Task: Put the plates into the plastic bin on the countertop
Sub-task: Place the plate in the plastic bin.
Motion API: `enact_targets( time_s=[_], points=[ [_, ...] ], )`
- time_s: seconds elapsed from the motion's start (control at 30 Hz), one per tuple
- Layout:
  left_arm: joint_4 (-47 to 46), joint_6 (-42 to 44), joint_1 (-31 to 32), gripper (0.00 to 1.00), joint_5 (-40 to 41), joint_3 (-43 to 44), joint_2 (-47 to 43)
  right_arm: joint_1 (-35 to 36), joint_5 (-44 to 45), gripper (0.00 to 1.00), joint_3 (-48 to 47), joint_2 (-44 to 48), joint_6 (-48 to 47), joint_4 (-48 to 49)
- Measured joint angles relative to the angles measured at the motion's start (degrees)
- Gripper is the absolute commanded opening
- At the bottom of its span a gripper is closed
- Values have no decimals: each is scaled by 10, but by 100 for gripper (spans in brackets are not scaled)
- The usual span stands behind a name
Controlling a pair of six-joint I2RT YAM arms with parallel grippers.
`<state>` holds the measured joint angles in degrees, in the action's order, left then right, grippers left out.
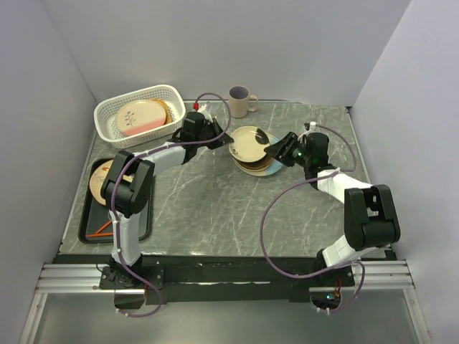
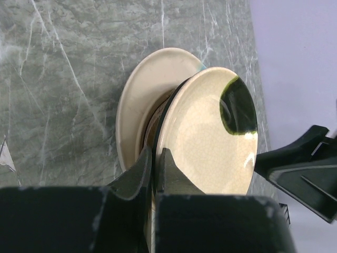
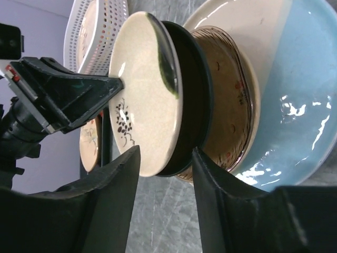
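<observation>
While the left fingers (image 2: pixel 138 171) are clamped shut on the rim of the cream plate (image 2: pixel 210 142), we note that this plate stands tilted up on edge over the stack of plates (image 1: pixel 255 168), right of centre on the table (image 1: pixel 215 208). The right fingers (image 3: pixel 113 182) are spread apart astride the opposite rim, with the plate's edge in the gap and neither finger clearly touching it. We judge that the left arm alone holds the plate. The plastic bin (image 1: pixel 107 118) lies at the far left corner, well apart from the stack and on the left arm's side, so that arm is the nearer one. The bin's long axis runs roughly across the table, left to right. It holds a half-pink plate (image 1: pixel 140 117) lying flat, with a tan-orange plate (image 1: pixel 167 109) showing behind it. We count at least three more plates in the stack, a pale blue-and-white one lowest. A mug (image 1: pixel 240 100) stands at the far edge behind the stack. The black tray (image 1: pixel 90 215) at near left carries something tan, mostly hidden under the arm.
</observation>
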<state>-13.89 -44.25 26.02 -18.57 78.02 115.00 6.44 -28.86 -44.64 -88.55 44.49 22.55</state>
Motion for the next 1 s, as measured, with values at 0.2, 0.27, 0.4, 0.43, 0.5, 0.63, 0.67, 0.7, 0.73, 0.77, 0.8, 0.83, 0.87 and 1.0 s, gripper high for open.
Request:
enact_targets(
  time_s=[0.2, 0.27, 0.4, 0.43, 0.5, 0.63, 0.67, 0.7, 0.73, 0.77, 0.8, 0.83, 0.87, 1.0],
  points=[
    [0, 0, 0, 1, -8, 0, 0, 1, -14, 48, 0, -36, 21, 32],
    [0, 0, 0, 1, -11, 0, 0, 1, -19, 48, 0, -48, 28, 45],
    [0, 0, 0, 1, -16, 0, 0, 4, -27, 46, 0, -66, 41, 65],
    [0, 0, 0, 1, -18, 0, 0, 5, -28, 43, -1, -71, 44, 71],
    [0, 0, 1, 1, -22, 0, 0, 9, -31, 31, -3, -80, 47, 77],
    [0, 5, 6, 3, -23, 0, 3, 14, -34, 8, -4, -87, 57, 84],
    [0, 8, 6, 6, -24, 0, 3, 14, -31, 3, -4, -87, 62, 83],
    [0, 12, 6, 13, -25, 0, 3, 13, -26, 1, -4, -87, 68, 83],
    [0, 14, 6, 18, -26, 0, 3, 13, -23, 0, -5, -87, 68, 81],
    [0, 16, 7, 23, -25, 0, 3, 13, -21, 0, -5, -87, 68, 78],
    [0, 16, 7, 37, -24, 0, 3, 13, -20, 0, -5, -87, 68, 77],
    [0, 15, 7, 45, -22, 0, 3, 13, -19, 0, -5, -87, 65, 76],
    [0, 16, 7, 52, -21, 0, 3, 13, -19, 0, -5, -87, 63, 75],
    [-2, 16, 7, 78, -12, 0, 3, 14, -17, 0, -5, -85, 53, 65]
  ],
)
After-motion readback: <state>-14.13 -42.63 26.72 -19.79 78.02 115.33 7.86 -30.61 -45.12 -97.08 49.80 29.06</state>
